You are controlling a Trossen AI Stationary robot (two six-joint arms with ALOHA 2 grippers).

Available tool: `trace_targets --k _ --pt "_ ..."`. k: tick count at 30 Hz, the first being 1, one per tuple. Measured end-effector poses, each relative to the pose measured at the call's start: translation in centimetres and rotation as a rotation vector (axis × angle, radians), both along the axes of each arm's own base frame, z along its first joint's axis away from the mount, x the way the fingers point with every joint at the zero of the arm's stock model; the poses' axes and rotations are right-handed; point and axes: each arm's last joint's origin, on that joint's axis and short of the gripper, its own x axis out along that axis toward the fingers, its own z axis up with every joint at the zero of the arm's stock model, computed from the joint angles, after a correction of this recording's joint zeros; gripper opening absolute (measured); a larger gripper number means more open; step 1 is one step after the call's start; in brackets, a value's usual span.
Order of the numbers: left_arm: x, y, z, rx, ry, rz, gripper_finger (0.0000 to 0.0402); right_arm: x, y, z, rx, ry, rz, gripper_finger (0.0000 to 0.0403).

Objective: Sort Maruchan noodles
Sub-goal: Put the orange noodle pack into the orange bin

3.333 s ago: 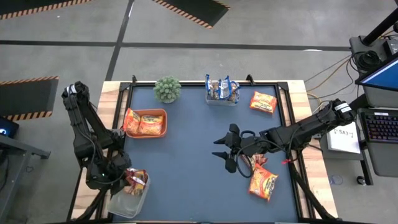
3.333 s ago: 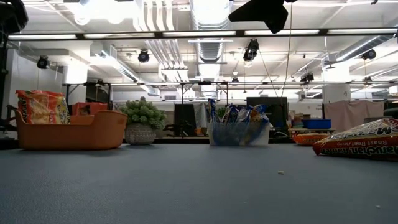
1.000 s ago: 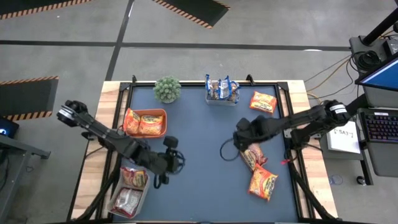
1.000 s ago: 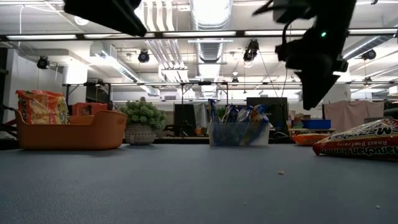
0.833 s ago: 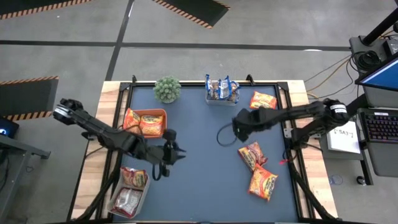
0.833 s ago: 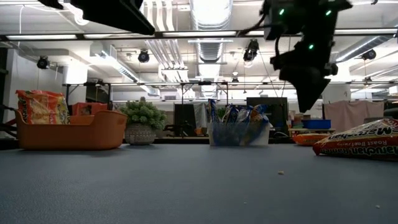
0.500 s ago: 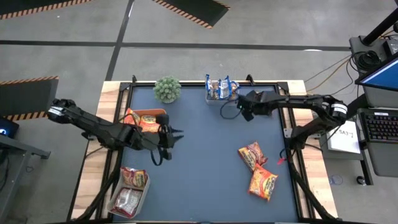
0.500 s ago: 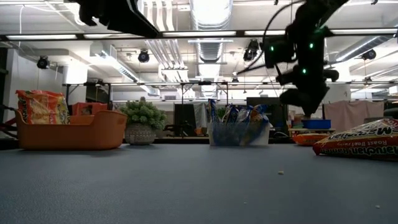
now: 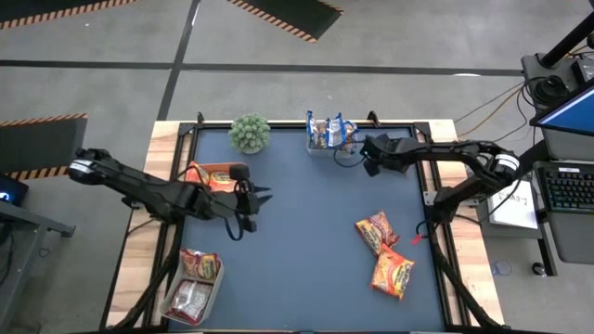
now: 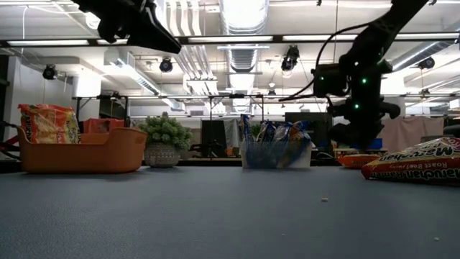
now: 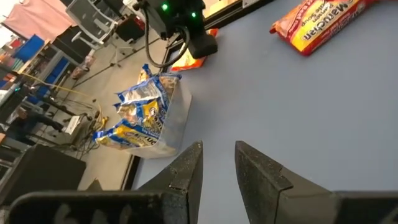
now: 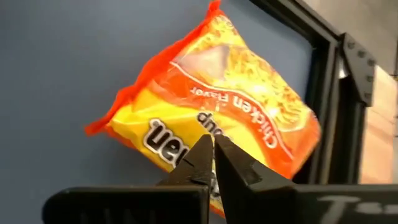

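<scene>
An orange-yellow Maruchan noodles packet [image 12: 211, 106] lies flat at the table's far right, also seen in the low view [image 10: 357, 160]. My right gripper [image 12: 213, 144] is shut over it [image 9: 365, 156]; whether the tips touch it I cannot tell. Two more packets [image 9: 376, 232] [image 9: 393, 271] lie flat at the right. Orange packets [image 10: 47, 122] stand in the orange tray [image 10: 83, 155]. My left gripper [image 9: 263, 199] hangs beside that tray, its fingers [image 11: 186, 168] slightly open with nothing between them.
A clear tub [image 9: 329, 134] of blue packets stands at the far edge, next to a small potted plant [image 9: 249, 133]. Another clear tub [image 9: 190, 297] with dark red packets sits at the near left corner. A black frame [image 9: 422, 176] borders the mat.
My right gripper has swung from above the two packets at the right toward the table's far edge and is now shut over the far-right packet. My left gripper has moved from beside the near-left tub toward the far edge, up beside the orange tray.
</scene>
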Motion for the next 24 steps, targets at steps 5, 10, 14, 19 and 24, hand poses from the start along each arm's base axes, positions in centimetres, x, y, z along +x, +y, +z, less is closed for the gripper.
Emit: trace_targets --k 5,10,14,19,24 --pt "0.3 -0.1 0.0 -0.04 -0.035 0.014 0.0076 -0.3 0.3 -1.1 -0.016 -0.031 -0.005 0.0009" --pt "0.3 -0.1 0.1 -0.079 -0.062 0.028 0.0076 0.2 0.9 -1.3 0.008 -0.089 0.012 0.0009" --pt "0.3 -0.1 0.2 -0.105 -0.079 0.038 0.0076 1.2 2.2 -1.1 0.069 -0.17 0.033 0.0009" --pt "0.5 -0.2 0.3 -0.15 -0.106 0.018 0.0076 4.3 5.7 -0.6 0.245 -0.371 0.21 0.0008" --pt "0.7 -0.3 0.6 -0.165 -0.14 0.008 0.0076 8.0 10.4 1.6 0.26 -0.566 0.491 0.0008"
